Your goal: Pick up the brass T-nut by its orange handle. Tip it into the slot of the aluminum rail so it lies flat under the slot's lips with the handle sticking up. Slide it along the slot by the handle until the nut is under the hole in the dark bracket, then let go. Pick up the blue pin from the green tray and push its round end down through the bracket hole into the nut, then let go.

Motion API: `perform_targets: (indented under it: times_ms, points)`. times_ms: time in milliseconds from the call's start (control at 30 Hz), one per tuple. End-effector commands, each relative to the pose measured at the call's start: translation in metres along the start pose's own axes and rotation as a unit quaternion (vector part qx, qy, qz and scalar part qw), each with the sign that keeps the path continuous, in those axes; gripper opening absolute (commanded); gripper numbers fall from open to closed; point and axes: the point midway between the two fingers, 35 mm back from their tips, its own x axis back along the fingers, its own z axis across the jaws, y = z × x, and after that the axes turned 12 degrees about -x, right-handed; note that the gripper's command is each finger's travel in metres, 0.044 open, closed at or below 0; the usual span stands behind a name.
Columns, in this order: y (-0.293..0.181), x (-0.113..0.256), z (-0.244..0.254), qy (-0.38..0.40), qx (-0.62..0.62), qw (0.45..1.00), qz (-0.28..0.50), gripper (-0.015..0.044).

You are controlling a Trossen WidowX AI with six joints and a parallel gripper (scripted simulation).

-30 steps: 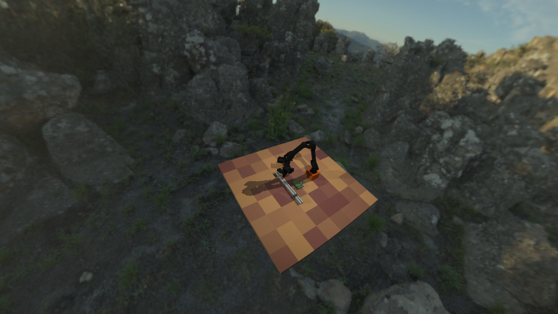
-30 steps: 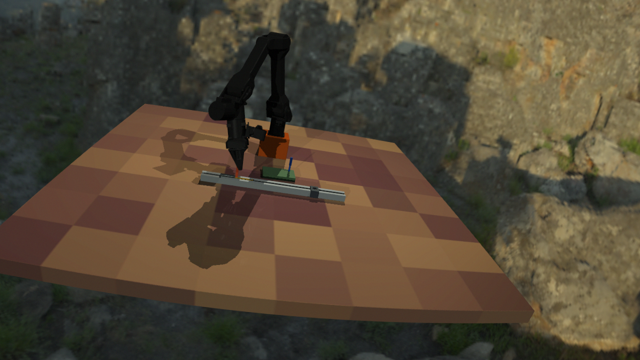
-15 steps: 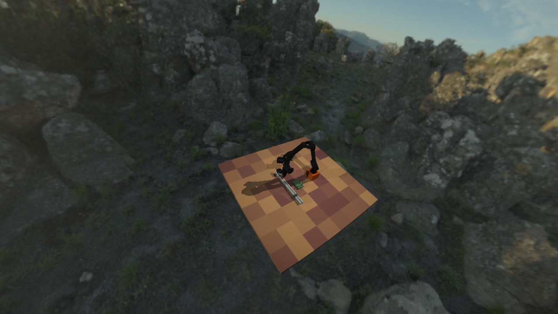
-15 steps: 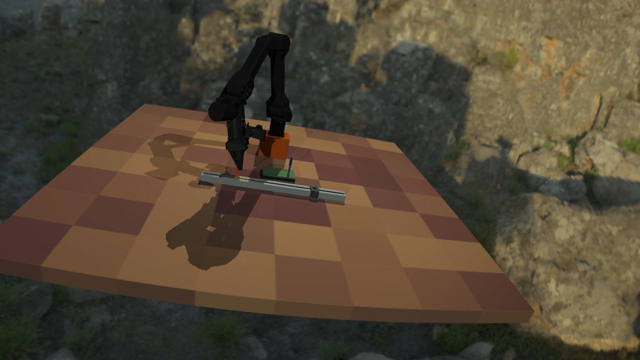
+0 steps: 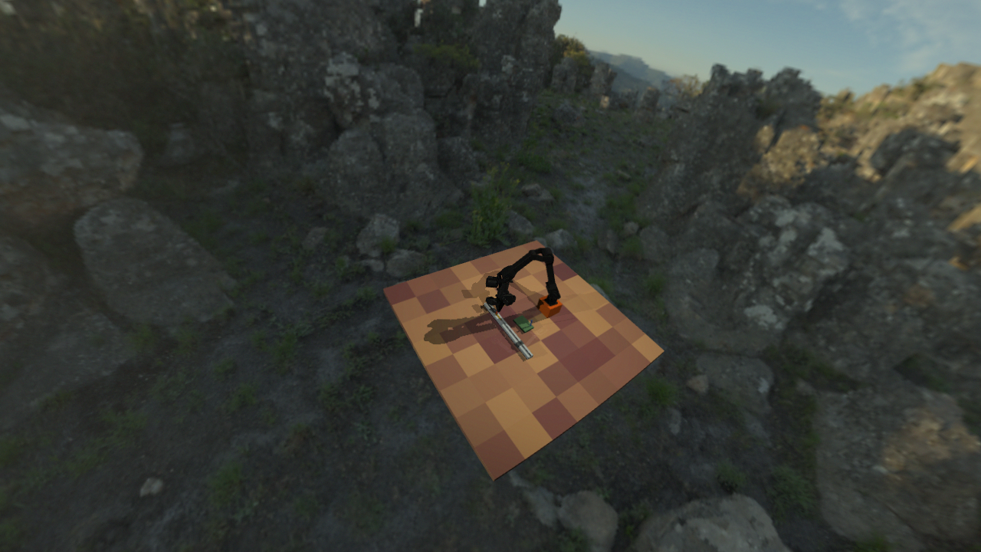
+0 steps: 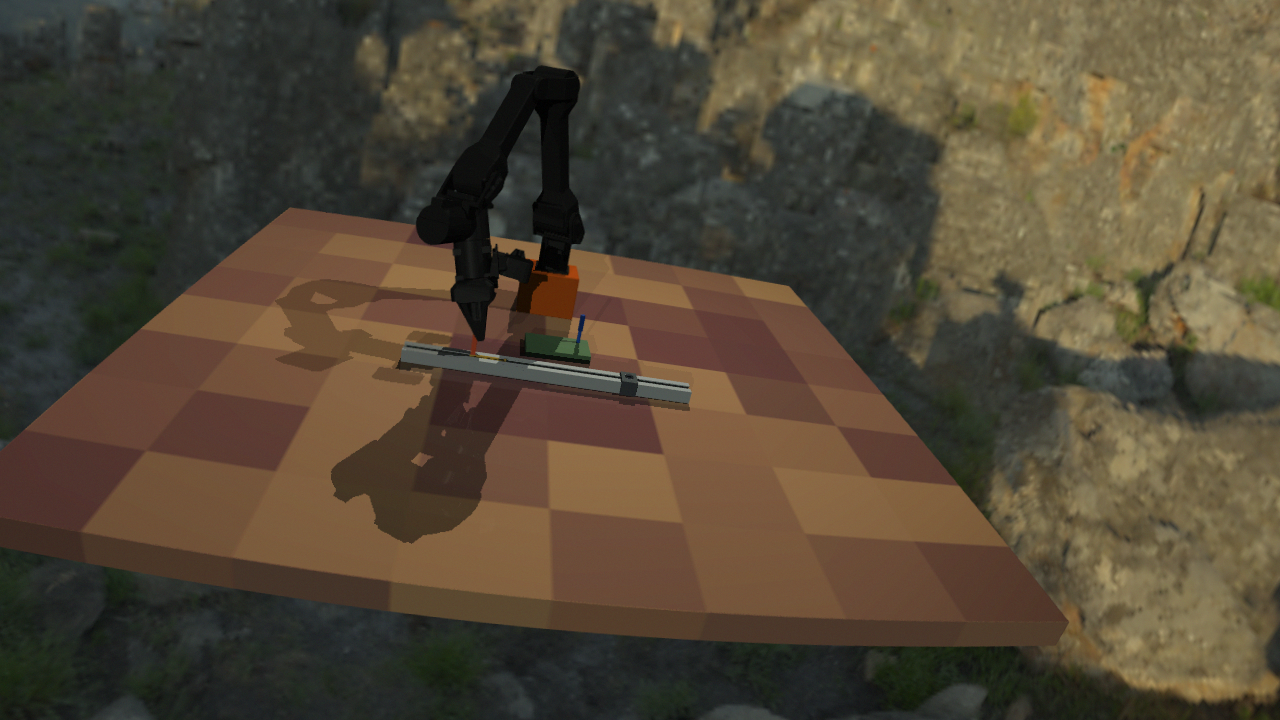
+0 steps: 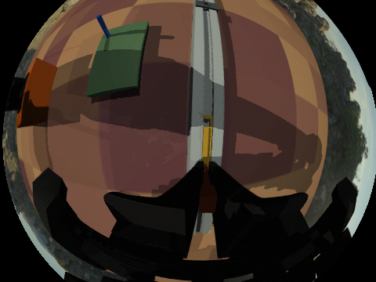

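My gripper (image 7: pixel 206 165) (image 6: pixel 475 334) (image 5: pixel 498 303) is shut on the orange handle (image 7: pixel 207 196) (image 6: pixel 473 345) of the brass T-nut (image 7: pixel 207 139) (image 6: pixel 488 357). The nut lies lengthwise in the slot of the aluminum rail (image 7: pixel 197 98) (image 6: pixel 554 374) (image 5: pixel 508 331), near the rail's left end in the exterior view. The dark bracket (image 6: pixel 628 385) (image 7: pixel 206 4) sits across the rail far along it, toward the other end. The blue pin (image 7: pixel 103 26) (image 6: pixel 580 328) stands upright at a corner of the green tray (image 7: pixel 117 59) (image 6: pixel 554 348) (image 5: pixel 523 323) beside the rail.
The arm's orange base block (image 6: pixel 547 293) (image 5: pixel 549 307) (image 7: pixel 33 92) stands behind the tray. Everything rests on a checkered brown board (image 6: pixel 608 483) (image 5: pixel 514 405) with rocky ground around it. The arm's shadow falls across the board in front of the rail.
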Motion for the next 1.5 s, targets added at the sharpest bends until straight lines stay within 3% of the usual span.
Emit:
perform_targets:
  times_ms: [0,1467]
  points:
    - [-0.0009,0.0011,-0.003,0.001,-0.002,1.0,0.004,-0.015]
    - [0.0003,0.0005,-0.0085,0.045,-0.012,0.999,0.014,-0.015]
